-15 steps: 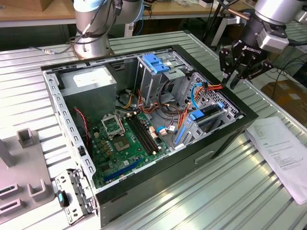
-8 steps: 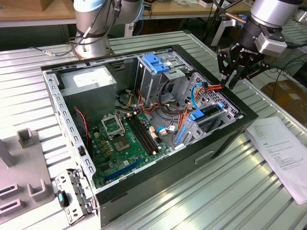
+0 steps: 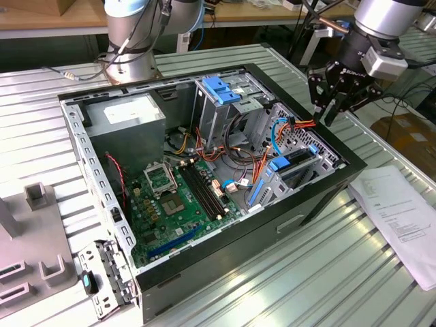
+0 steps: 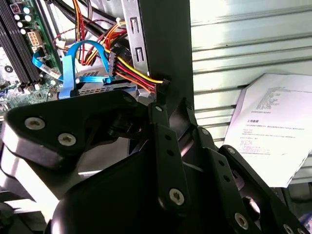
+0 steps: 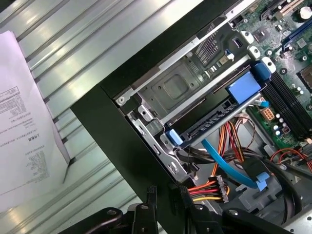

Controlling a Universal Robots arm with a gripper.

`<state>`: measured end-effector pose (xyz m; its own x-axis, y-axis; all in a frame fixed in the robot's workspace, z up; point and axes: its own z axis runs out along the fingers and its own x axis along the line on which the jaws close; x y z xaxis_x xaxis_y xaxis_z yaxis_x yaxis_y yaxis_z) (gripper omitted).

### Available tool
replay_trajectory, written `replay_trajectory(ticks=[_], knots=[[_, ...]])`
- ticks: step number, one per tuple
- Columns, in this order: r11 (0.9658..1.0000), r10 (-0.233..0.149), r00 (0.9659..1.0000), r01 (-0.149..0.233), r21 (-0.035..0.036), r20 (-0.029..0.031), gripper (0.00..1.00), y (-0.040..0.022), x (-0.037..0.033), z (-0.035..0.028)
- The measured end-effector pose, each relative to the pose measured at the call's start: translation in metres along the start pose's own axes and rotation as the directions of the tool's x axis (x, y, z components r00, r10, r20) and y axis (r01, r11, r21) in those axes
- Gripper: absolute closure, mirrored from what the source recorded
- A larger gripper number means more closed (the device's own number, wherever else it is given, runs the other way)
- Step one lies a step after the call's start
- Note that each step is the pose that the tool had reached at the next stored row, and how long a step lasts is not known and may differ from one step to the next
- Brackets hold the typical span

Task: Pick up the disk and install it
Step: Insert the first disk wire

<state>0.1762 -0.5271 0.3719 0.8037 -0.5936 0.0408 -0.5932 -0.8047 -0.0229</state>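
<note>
black multi-link gripper hangs over the wall of the open black metal computer case at the exterior view's right, clear of it; fingers are slightly parted with a narrow gap, nothing between them, touching nothing. flat rectangular disk with blue plastic side rails is inside the case, lying in the metal drive bay just inside that same wall, below and near the gripper. in the first wrist view the disk shows edge-on, slotted between the bay's metal plates with a blue rail tab at each end; looks seated in the slot, can't tell whether any cable is plugged into it. bundle of red, yellow and black power wires and a flat light-blue data cable run loose just beside the bay, between the disk and the gripper. in the second wrist view the same wires end at a black connector close to the fingertips, apart from them. green motherboard covers the case floor, grey power-supply box with white sticker sits in the corner at the exterior view's left, blue plastic latch tops the upright metal cage at the back. white printed paper sheet lies on the ribbed metal table outside the case, near the gripper side
</note>
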Motion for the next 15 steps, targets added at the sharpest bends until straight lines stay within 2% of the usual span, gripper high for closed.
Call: replay_trajectory(ticks=[4, 6, 8, 10, 11, 12, 13, 15], knots=[[0.9988, -0.05, 0.9988, 0.05, 0.0019, 0.0009, 0.69, 0.0001, -0.0002, 0.0003], [0.9956, -0.094, 0.9956, 0.094, 0.004, 0.002, 0.69, 0.0002, -0.0003, 0.0017], [0.994, -0.109, 0.994, 0.109, 0.0047, 0.0023, 0.69, 0.0007, -0.001, 0.0027], [0.9937, -0.112, 0.9937, 0.112, 0.0059, -0.0001, 0.69, 0.0006, -0.0073, 0.0041], [0.9937, -0.112, 0.9937, 0.112, 0.0053, -0.0008, 0.69, -0.0023, -0.0095, 0.0046], [0.9936, -0.113, 0.9936, 0.113, 0.0013, -0.0033, 0.69, -0.0051, -0.0116, 0.0049], [0.9936, -0.113, 0.9936, 0.113, -0.0075, -0.0084, 0.69, -0.0074, -0.0134, 0.005], [0.9933, -0.114, 0.9934, 0.114, -0.0216, -0.0165, 0.69, -0.0075, -0.0134, 0.0054]])
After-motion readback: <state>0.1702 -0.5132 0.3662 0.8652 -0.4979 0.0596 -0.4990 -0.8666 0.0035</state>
